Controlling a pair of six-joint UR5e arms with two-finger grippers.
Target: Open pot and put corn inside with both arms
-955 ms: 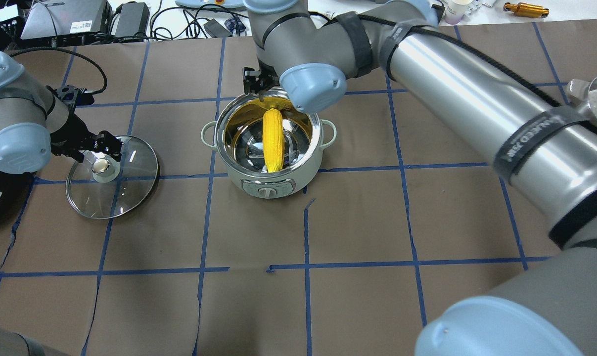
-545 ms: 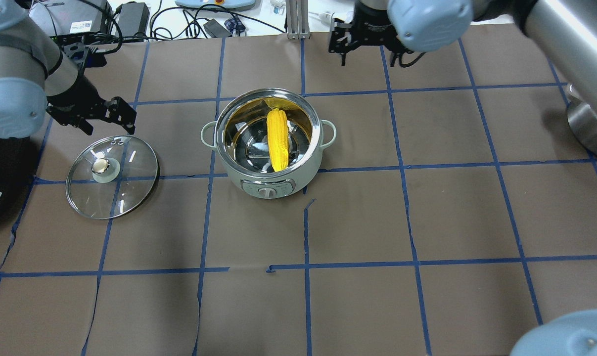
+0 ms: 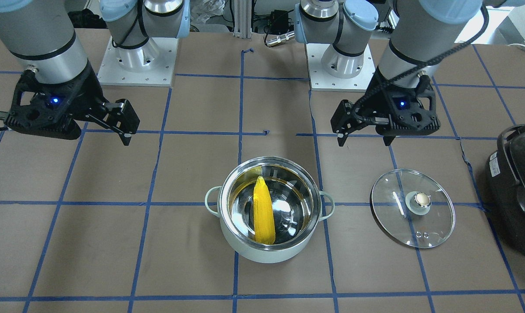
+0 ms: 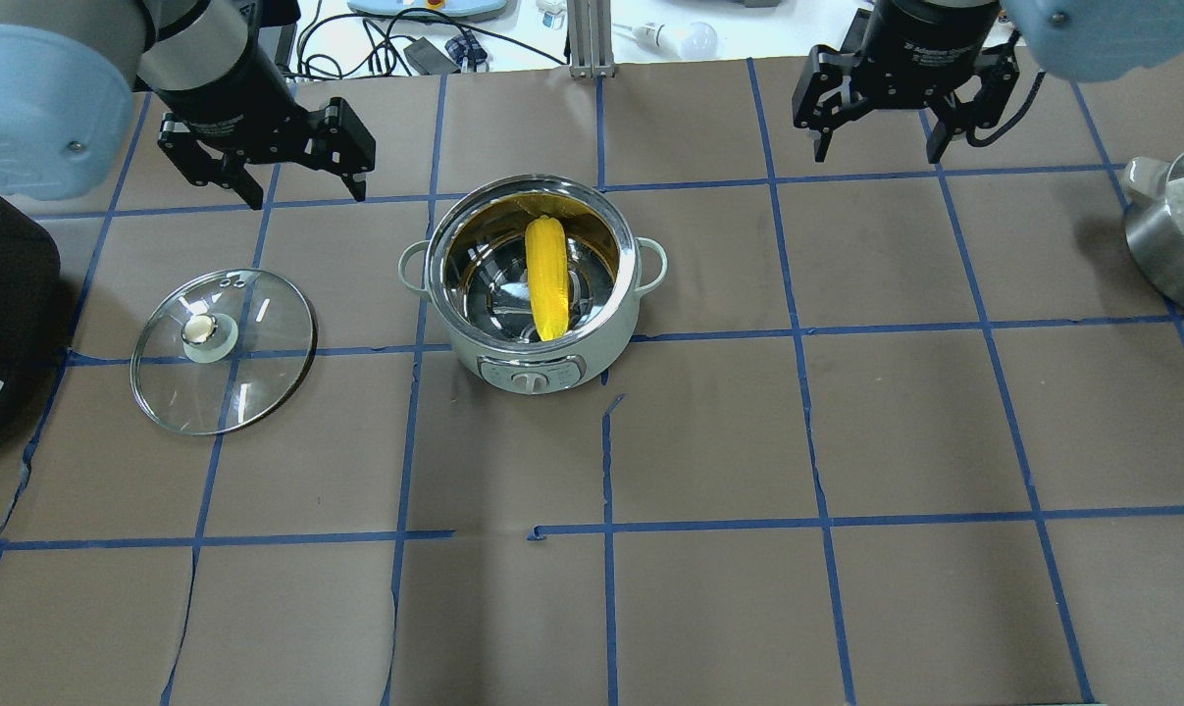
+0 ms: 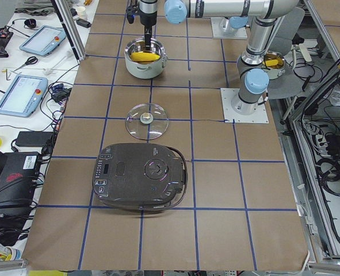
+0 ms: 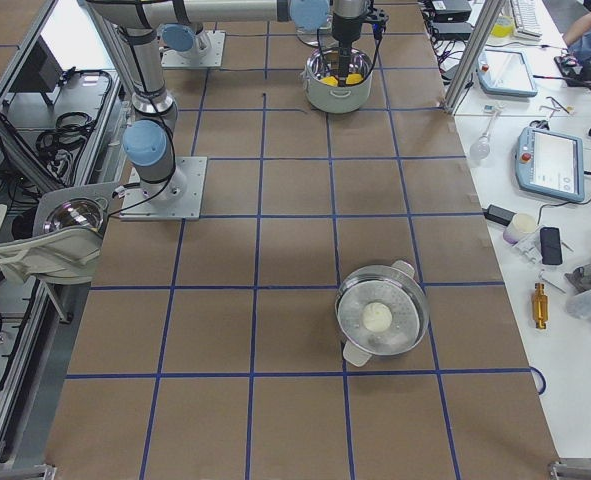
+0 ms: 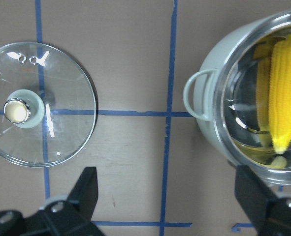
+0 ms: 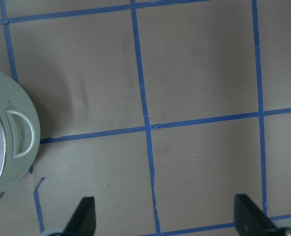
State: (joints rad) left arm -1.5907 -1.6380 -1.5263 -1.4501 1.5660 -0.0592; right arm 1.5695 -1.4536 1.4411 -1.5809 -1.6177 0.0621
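The corn [image 4: 544, 279] is seen lying inside the open pot [image 3: 262, 254], its long axis running near to far, with the pointed end on the robot's side. The lid [image 4: 248, 378] is set knob-up on the table [image 4: 709, 588], left of the pot and apart from it. The left gripper [image 4: 307, 199] is held far-left of the pot and closer to it and the lid. The right gripper [image 4: 878, 155] is held far-right, well apart. Both sets of fingers are spread and nothing is held. The task is judged done, with open brown paper left around the pot for withdrawal.
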